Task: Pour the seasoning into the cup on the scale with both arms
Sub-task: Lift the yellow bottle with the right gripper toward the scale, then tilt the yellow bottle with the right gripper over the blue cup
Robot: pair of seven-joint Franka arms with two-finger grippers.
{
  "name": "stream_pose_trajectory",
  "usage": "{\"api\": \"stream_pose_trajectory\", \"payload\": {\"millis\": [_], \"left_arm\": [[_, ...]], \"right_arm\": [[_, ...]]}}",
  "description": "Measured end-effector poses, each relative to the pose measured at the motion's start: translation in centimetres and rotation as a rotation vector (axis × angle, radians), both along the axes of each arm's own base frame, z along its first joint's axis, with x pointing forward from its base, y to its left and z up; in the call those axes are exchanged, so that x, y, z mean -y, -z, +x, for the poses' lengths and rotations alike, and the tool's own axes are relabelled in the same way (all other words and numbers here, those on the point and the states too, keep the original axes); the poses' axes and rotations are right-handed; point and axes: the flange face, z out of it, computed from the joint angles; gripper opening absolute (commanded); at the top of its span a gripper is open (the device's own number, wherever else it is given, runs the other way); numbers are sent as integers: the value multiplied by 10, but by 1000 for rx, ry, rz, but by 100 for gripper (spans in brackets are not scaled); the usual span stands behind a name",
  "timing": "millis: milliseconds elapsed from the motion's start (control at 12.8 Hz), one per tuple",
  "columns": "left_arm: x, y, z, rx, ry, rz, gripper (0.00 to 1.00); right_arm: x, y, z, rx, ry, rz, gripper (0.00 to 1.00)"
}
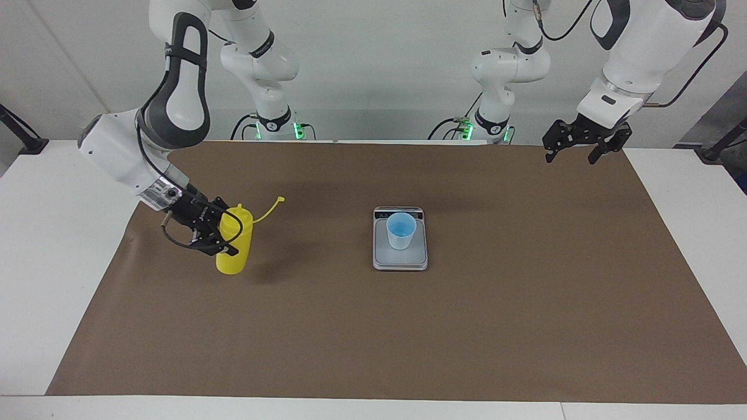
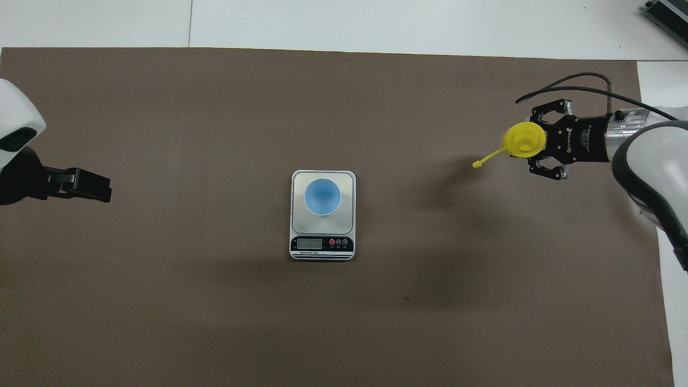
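Note:
The yellow seasoning bottle (image 1: 236,248) (image 2: 524,141) hangs upright just above the brown mat at the right arm's end of the table. Its cap strap sticks out toward the scale. My right gripper (image 1: 220,238) (image 2: 539,144) is shut on the bottle's upper body from the side. The light-blue cup (image 1: 401,230) (image 2: 322,196) stands on the silver scale (image 1: 402,263) (image 2: 349,180) mid-table, with the display strip on the side nearer the robots. My left gripper (image 1: 571,156) (image 2: 92,185) waits open in the air over the mat at the left arm's end, holding nothing.
A brown mat (image 1: 373,326) covers most of the white table (image 1: 46,245). Two smaller white arm bases with green lights (image 1: 274,123) (image 1: 493,123) stand at the robots' edge. A dark device corner (image 2: 669,13) shows at the table's farthest corner.

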Motion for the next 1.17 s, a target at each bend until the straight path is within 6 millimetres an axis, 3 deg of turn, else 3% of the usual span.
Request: {"api": "stream_pose_trajectory", "payload": {"millis": [234,547,859,1172], "left_arm": [[0,0,0,0,0,0,100],[0,0,0,0,0,0,100],[0,0,0,0,0,0,100],[0,0,0,0,0,0,100]], "right_arm": [[-68,-29,12,182,47,-45,7],[-172,-47,5,381,61,-54,7],[-226,-45,-7,556,83,-79,7],[-272,-6,-25,772,27,-215,8]]}}
